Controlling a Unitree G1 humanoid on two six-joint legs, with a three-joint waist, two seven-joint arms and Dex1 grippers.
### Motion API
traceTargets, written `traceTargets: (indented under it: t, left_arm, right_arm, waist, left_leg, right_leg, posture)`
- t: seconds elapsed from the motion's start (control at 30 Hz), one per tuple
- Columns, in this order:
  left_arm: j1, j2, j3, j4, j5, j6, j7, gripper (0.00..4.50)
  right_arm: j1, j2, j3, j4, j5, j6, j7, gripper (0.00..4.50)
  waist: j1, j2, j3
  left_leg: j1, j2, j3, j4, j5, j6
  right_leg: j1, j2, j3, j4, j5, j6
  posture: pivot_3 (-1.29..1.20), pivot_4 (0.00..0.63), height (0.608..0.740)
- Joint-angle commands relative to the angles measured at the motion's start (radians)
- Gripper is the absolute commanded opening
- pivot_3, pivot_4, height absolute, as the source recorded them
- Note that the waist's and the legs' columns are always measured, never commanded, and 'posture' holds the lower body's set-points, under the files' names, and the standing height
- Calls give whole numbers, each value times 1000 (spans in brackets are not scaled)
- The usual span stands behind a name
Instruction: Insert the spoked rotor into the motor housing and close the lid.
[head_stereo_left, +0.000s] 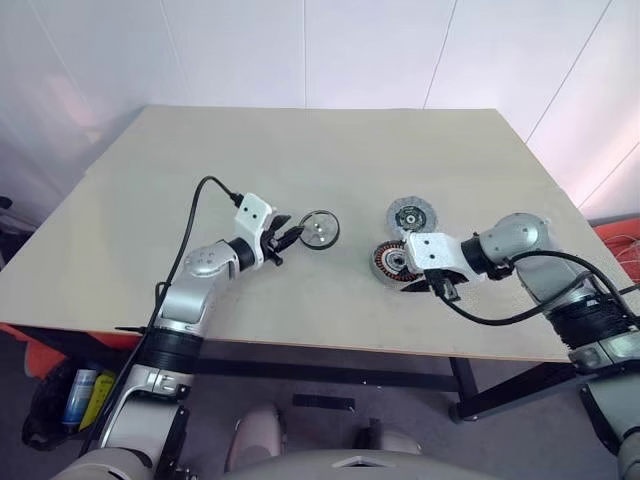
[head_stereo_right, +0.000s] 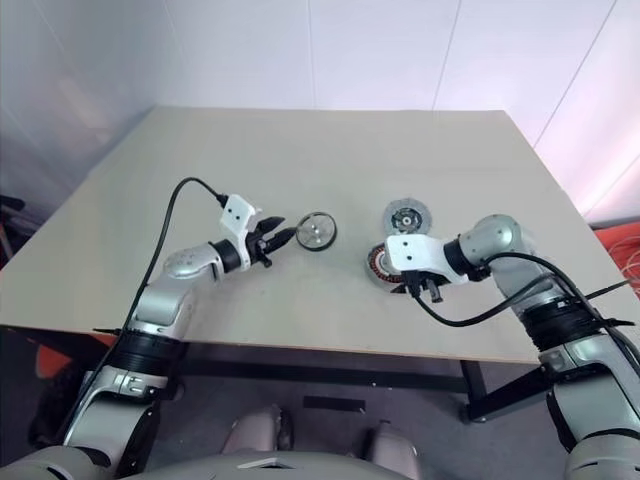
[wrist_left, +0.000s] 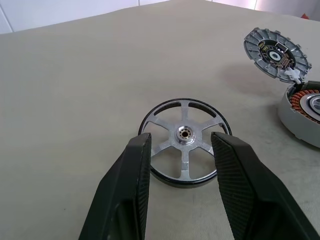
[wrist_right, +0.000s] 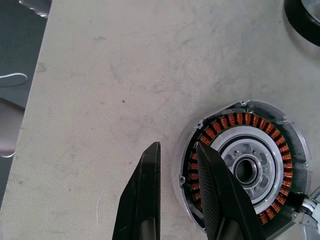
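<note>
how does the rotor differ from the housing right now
The rotor is a black-rimmed ring with open silver spokes; the housing is a grey case packed with copper windings. The rotor lies alone on the table; the housing sits close beside the lid. The left gripper's open jaws flank the rotor without gripping; the right gripper straddles the housing's rim. Both are round with a silver centre.
</note>
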Motion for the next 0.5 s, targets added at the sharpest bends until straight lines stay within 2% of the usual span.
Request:
traceTargets:
  t: [0.03, 0.47, 0.5]
  left_arm:
    - [-12, 8, 16, -24, -4, -23, 2, 1999]
    - [-10, 11, 17, -28, -5, -21, 5, 1999]
    - [-10, 10, 17, -29, -4, -21, 5, 1999]
  right_arm:
    - [-34, 6, -2, 20, -8, -28, 5, 1222]
    - [-18, 21, 8, 55, -30, -52, 1, 1222]
    - [-18, 21, 9, 57, -32, -54, 0, 1047]
  waist:
    - [0, 0, 0]
    - [0, 0, 0]
    - [0, 0, 0]
  left_leg:
    - [0, 0, 0, 0, 0, 0]
    - [0, 0, 0, 1, 0, 0]
    - [0, 0, 0, 1, 0, 0]
  right_leg:
    - [0, 0, 0, 0, 0, 0]
    - [1, 0, 0, 1, 0, 0]
    - [1, 0, 0, 1, 0, 0]
  posture:
    - [0, 0, 740]
    - [0, 0, 740]
    - [0, 0, 740]
